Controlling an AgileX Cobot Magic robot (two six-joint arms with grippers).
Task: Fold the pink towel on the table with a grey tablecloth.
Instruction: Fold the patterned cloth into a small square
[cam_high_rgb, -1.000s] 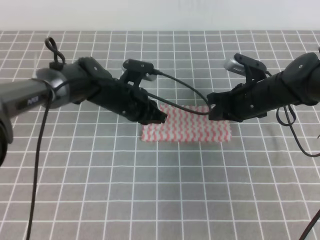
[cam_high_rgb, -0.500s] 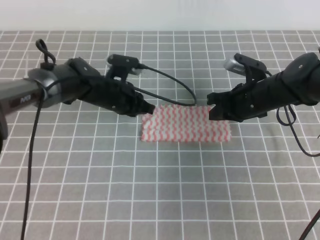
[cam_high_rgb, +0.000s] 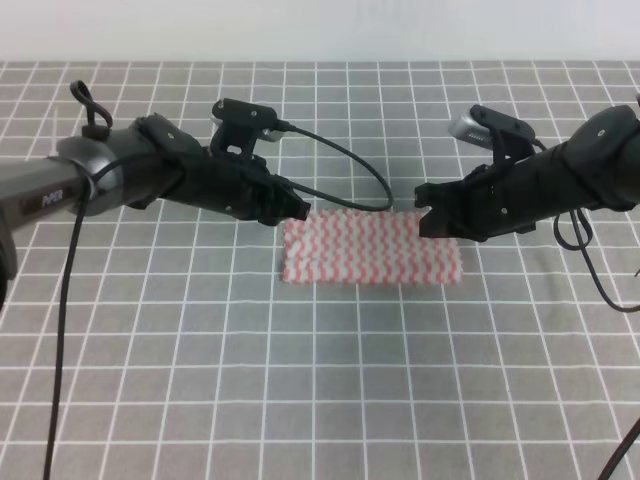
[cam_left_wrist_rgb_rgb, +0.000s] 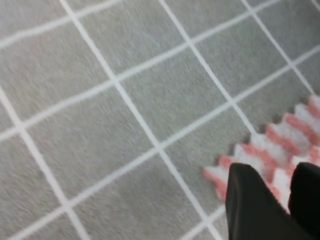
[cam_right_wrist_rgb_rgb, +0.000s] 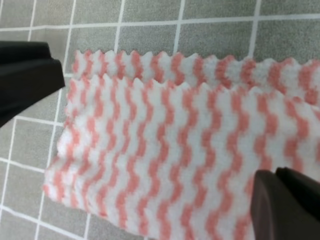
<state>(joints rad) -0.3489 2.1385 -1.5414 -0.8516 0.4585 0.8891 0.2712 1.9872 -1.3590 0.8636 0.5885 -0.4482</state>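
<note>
pink towel (cam_high_rgb: 372, 247) lies mid-table on the grey tablecloth (cam_high_rgb: 320, 400), doubled; top layer's edge sits just short of the lower one in the right wrist view, so one fold looks done; left gripper (cam_high_rgb: 291, 207) at its far-left corner, fingers nearly together, holding nothing; right gripper (cam_high_rgb: 432, 213) over the far-right corner, jaws spread, empty; likely staging the next fold
</note>
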